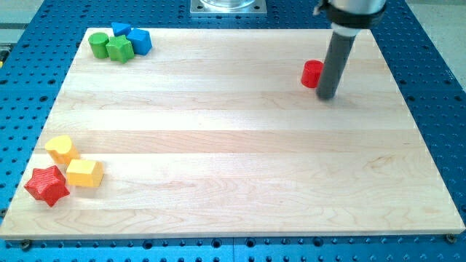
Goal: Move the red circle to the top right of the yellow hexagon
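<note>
The red circle (312,73) lies on the wooden board (233,167) in the upper right part. My tip (327,96) stands right beside it, touching its right side. The yellow hexagon (84,173) lies at the view's lower left, far from the red circle. Next to it are a yellow heart-shaped block (61,148) above and a red star (47,185) to its left.
At the board's top left corner sit a green cylinder (98,44), a green star-shaped block (119,49), a blue cube (140,41) and a blue triangle (121,29). Blue perforated table surrounds the board. A metal mount (227,6) sits at the top edge.
</note>
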Tool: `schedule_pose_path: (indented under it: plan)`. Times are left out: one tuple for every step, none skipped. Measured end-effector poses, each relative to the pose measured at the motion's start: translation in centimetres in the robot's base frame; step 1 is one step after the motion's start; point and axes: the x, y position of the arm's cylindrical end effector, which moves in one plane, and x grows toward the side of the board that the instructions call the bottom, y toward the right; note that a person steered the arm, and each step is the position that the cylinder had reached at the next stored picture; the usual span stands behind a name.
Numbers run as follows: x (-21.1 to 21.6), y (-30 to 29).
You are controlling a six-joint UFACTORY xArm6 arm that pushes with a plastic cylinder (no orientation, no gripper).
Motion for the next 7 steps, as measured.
schedule_pose_path:
  plan:
    - [-2.5,-0.5]
    - [-2.9,-5.5]
    - [-5.3,-5.8]
    - [-6.7,-10.2]
    - [-6.7,-16.8]
    - [-8.9,-16.3]
    - [-9.5,-21.7]
